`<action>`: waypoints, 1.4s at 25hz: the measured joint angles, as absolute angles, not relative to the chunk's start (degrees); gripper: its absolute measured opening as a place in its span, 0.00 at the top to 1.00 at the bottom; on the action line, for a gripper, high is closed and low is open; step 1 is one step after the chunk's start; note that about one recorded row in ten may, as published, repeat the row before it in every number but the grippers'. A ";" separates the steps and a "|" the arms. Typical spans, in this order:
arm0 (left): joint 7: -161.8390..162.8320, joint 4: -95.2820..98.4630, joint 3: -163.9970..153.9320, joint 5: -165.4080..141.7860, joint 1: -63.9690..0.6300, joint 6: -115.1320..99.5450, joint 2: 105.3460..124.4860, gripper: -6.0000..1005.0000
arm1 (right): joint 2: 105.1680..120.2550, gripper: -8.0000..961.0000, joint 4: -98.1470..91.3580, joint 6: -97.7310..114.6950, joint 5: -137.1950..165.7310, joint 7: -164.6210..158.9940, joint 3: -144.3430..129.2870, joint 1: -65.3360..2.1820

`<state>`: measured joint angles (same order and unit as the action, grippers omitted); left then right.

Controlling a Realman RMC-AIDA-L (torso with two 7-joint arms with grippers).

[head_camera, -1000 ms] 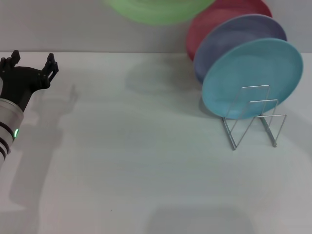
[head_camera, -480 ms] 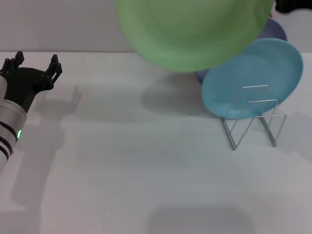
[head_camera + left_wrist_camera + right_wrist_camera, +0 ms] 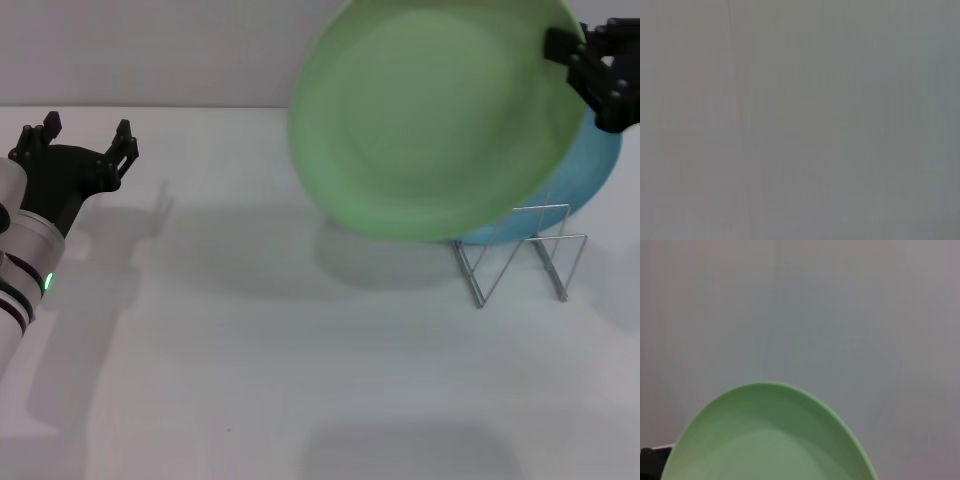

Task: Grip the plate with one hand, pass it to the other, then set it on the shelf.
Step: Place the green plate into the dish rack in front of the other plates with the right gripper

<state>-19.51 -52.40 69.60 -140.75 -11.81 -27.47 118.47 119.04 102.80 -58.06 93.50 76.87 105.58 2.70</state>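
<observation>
The light green plate [image 3: 435, 115] hangs in the air at the upper right of the head view, tilted, in front of the other plates. My right gripper [image 3: 588, 62] is shut on its right rim. The right wrist view shows the same plate [image 3: 765, 440] filling its lower part against a grey wall. Below the plate stands the silver wire shelf [image 3: 520, 250] on the white table. My left gripper [image 3: 82, 145] is open far to the left, above the table, with nothing between its fingers. Only plain grey fills the left wrist view.
A sky-blue plate [image 3: 590, 180] leans in the shelf behind the green one, mostly hidden. The white table [image 3: 250, 350] stretches out in front, and a grey wall rises behind it.
The green plate has come down and to the right, now covering the lavender and red plates. My right gripper has entered the view at the upper right. The left gripper has shifted slightly right.
</observation>
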 joint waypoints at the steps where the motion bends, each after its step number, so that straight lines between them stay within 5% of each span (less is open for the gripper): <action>1: -19.51 -52.39 69.51 -140.76 -11.81 -27.54 118.48 0.18 | 119.04 0.95 101.74 -60.20 91.94 77.30 107.38 2.37; 35: -18.01 -50.55 66.98 -141.08 -11.91 -30.82 118.57 0.18 | 118.78 0.95 91.12 -82.42 94.96 95.25 131.57 -5.40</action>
